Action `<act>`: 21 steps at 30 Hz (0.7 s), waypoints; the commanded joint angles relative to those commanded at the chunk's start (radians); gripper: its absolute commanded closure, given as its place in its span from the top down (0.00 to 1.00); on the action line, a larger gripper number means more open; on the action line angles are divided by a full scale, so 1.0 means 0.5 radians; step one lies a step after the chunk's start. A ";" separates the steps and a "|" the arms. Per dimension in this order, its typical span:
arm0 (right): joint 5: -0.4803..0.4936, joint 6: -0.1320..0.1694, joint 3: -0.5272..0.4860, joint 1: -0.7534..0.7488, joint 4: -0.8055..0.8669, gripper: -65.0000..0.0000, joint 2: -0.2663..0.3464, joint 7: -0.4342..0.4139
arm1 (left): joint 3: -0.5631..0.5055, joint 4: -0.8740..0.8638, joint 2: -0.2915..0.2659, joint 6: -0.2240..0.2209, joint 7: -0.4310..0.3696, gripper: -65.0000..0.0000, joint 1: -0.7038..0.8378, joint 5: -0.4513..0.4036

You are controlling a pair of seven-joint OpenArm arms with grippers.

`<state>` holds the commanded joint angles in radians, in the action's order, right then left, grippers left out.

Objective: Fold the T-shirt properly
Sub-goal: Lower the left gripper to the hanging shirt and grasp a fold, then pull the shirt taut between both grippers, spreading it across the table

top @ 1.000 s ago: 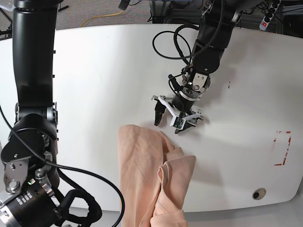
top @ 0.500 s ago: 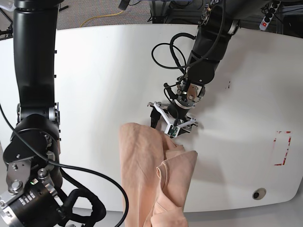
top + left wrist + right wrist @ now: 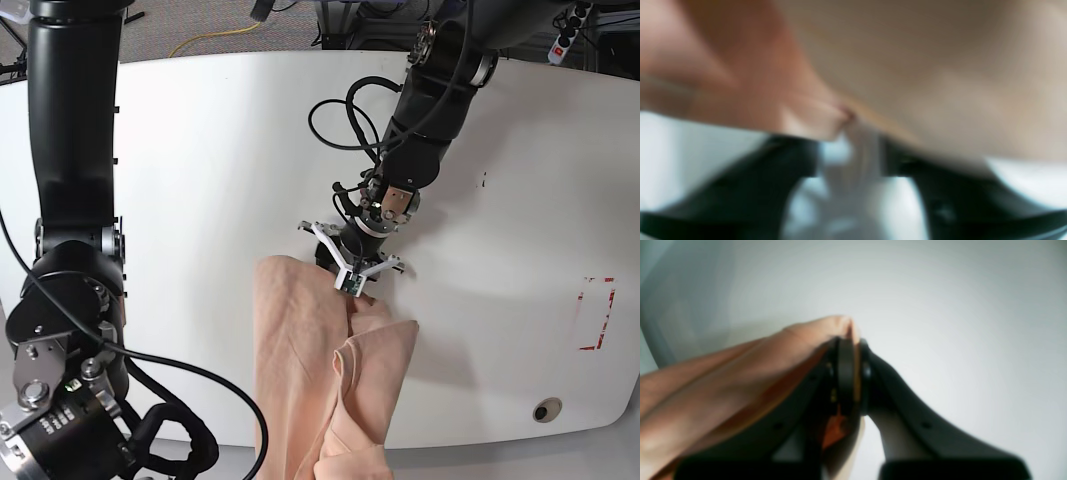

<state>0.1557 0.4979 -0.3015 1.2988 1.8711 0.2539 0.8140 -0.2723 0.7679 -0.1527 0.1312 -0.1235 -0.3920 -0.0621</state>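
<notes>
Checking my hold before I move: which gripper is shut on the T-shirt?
The right gripper: its fingers are pinched together on the T-shirt. The left gripper's fingers stand apart.

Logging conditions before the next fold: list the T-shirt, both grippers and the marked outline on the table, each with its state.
T-shirt: bunched and creased, unfinished fold.
Right gripper: shut on the T-shirt.
Left gripper: open, at the cloth.
Red outline: broken, with gaps.
</notes>
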 joint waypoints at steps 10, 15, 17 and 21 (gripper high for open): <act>-0.003 0.000 0.064 -0.086 -0.003 0.00 0.018 0.000 | 0.012 0.071 0.031 0.000 0.006 0.01 0.009 0.003; -0.003 0.000 0.126 -0.095 -0.064 0.00 0.025 0.000 | 0.012 0.359 0.160 0.000 0.074 0.01 0.141 0.009; -0.003 0.000 0.160 -0.095 -0.101 0.00 0.071 0.000 | 0.012 0.531 0.203 0.000 0.175 0.01 0.184 0.012; -0.003 0.000 0.224 -0.095 -0.236 0.00 0.092 0.000 | 0.012 0.807 0.328 0.003 0.255 0.01 0.276 0.015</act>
<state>0.1542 0.4979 -0.1895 1.2513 1.7530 0.3000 0.8140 -0.2662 1.1715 0.0115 0.1327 0.0038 -0.2539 -0.0545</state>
